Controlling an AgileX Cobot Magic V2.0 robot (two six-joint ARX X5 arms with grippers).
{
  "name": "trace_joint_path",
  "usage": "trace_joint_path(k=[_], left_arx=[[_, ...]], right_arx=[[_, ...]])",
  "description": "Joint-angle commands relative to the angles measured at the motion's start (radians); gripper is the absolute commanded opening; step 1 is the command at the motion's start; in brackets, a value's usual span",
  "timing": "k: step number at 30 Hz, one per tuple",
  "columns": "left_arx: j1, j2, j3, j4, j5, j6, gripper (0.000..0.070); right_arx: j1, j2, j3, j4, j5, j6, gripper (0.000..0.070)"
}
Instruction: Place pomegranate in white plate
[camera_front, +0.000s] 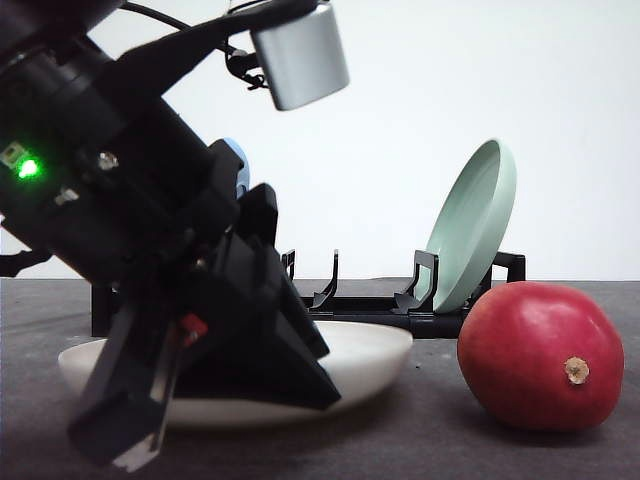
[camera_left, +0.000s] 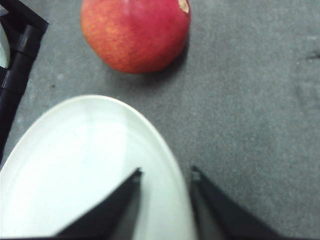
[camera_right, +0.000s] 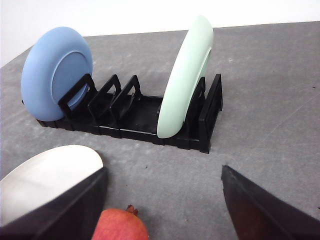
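The pomegranate (camera_front: 540, 355) is a glossy red fruit resting on the grey table at the right, its tan stem nub facing forward. The white plate (camera_front: 375, 350) lies flat on the table left of it, a small gap between them. My left gripper (camera_front: 140, 440) reaches down over the plate's near right part. In the left wrist view the left gripper (camera_left: 166, 173) is open and its fingers straddle the rim of the white plate (camera_left: 85, 165), with the pomegranate (camera_left: 135, 35) beyond. My right gripper (camera_right: 163, 170) is open wide above the pomegranate (camera_right: 120, 227), touching nothing.
A black dish rack (camera_right: 135, 117) stands behind the plate, holding an upright pale green plate (camera_right: 182, 75) at its right end and a blue plate (camera_right: 57, 67) at its left. Bare grey table (camera_right: 270, 110) lies right of the rack.
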Motion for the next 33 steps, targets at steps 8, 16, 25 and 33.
trace_joint_path(k=[8, 16, 25, 33], left_arx=[[0.027, -0.038, 0.143, -0.262, 0.083, -0.275, 0.039], [0.231, -0.098, 0.275, -0.555, 0.407, -0.43, 0.0391], [0.584, -0.211, 0.279, -0.64, 0.453, -0.52, 0.039], [0.897, -0.368, 0.279, -0.679, 0.453, -0.518, 0.039]], right_arx=[[0.003, 0.002, 0.018, 0.008, 0.007, 0.01, 0.0454], [0.003, 0.003, 0.018, 0.008, 0.007, 0.01, 0.0454], [0.003, 0.003, 0.018, 0.008, 0.006, 0.011, 0.0454], [0.003, 0.003, 0.018, 0.008, 0.003, 0.08, 0.0454]])
